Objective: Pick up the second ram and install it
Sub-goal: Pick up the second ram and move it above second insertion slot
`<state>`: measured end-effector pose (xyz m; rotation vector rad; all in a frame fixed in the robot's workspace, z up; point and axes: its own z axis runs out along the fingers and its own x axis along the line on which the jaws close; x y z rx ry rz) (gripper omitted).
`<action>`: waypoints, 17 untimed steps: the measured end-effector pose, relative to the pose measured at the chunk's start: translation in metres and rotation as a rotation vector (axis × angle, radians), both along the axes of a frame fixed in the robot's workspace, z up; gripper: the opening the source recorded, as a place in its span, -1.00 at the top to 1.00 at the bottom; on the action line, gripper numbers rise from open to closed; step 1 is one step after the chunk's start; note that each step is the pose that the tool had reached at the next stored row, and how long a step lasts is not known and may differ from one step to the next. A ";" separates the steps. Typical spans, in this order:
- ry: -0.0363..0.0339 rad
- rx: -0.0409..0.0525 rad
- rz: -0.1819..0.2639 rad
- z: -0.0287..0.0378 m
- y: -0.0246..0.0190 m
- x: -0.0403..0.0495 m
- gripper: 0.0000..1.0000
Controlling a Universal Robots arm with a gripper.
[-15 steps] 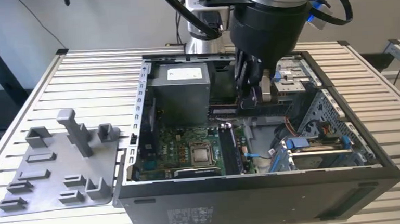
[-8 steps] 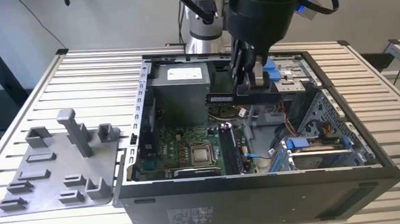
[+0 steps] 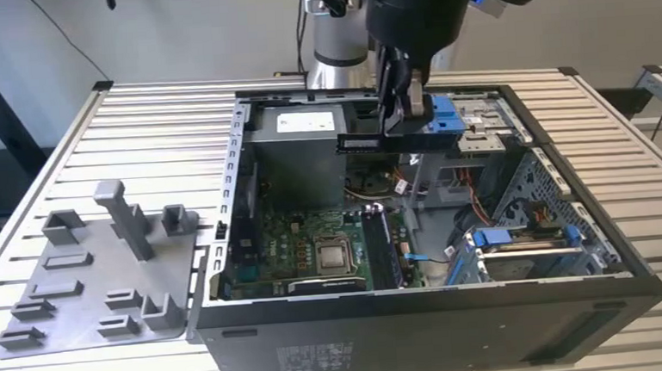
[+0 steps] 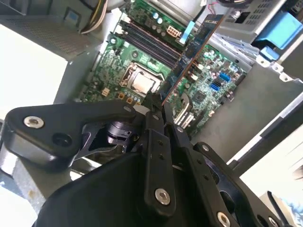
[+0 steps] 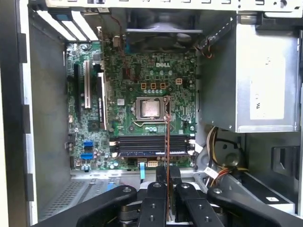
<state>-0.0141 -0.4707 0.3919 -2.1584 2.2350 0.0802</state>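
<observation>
My gripper hangs above the open computer case, shut on the second ram, a dark bluish stick held on edge and level over the motherboard. In the second wrist view the ram runs out from the gripper over the board. The first wrist view shows the ram edge-on as a thin strip. There it crosses the row of dark memory slots beside the processor socket, well above them, with the gripper closed around its middle.
A grey plastic tray with upright blocks lies on the slatted table at the exterior view's left. Inside the case are the power supply, blue drive clips, a drive cage and loose cables.
</observation>
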 end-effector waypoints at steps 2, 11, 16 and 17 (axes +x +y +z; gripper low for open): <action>-0.0001 0.0001 0.006 -0.0002 0.0037 0.0000 0.72; 0.0000 0.0001 0.018 -0.0005 0.0156 0.0049 0.72; 0.0000 0.0001 0.020 -0.0005 0.0214 0.0083 0.72; 0.0000 0.0001 0.020 -0.0005 0.0221 0.0089 0.72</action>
